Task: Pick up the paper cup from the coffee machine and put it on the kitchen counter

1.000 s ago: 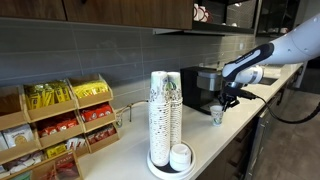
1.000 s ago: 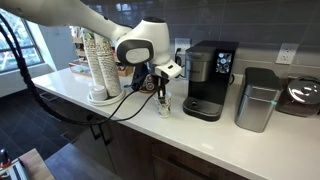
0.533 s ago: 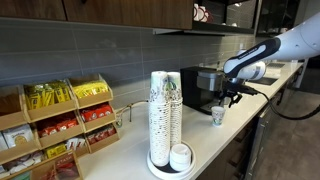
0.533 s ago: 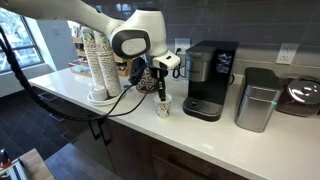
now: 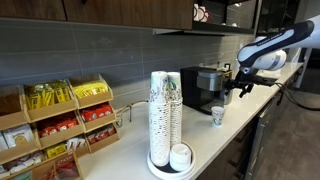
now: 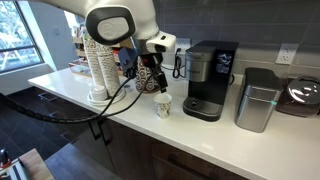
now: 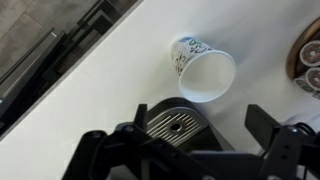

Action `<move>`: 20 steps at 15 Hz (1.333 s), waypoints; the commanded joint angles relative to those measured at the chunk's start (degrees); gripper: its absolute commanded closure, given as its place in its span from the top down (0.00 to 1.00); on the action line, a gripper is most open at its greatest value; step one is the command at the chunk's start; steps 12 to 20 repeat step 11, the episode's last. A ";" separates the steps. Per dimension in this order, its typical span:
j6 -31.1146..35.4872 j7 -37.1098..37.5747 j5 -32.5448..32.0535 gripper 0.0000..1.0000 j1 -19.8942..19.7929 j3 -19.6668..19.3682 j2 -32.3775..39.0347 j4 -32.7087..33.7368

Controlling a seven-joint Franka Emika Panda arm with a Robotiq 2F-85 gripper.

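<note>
Cream-white kitchen counter (image 5: 222, 138) runs under a grey tiled wall, with dark cabinets above. The paper cup (image 5: 217, 116) (image 6: 163, 106) stands upright on the counter with its mouth up and its long axis vertical. It sits just beside the front of the coffee machine (image 5: 203, 88) (image 6: 208, 80), not inside its bay. In the wrist view the cup (image 7: 203, 68) shows its open mouth to the camera, with greenish print on the side wall. The cup is empty as far as visible.

The gripper (image 5: 242, 91) (image 6: 149, 79) (image 7: 197, 110) hangs above the counter, off to one side of the cup and clear of it. Its fingers (image 7: 268, 125) are spread wide and hold nothing.

Tall cup stacks (image 5: 165, 112) (image 6: 99, 62) stand further along the counter, with an upturned white cup (image 5: 181, 156) at their base. A snack rack (image 5: 58, 128) sits beyond them. A silver canister (image 6: 258, 101) stands on the far side of the machine.
</note>
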 commanded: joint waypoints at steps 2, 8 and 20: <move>-1.46 -8.82 -0.06 1.00 -0.14 -1.56 -7.02 -4.96; -1.72 -12.31 0.12 1.00 0.33 -2.78 -8.27 -4.76; -1.77 -13.05 0.10 1.00 0.38 -3.01 -9.03 -5.32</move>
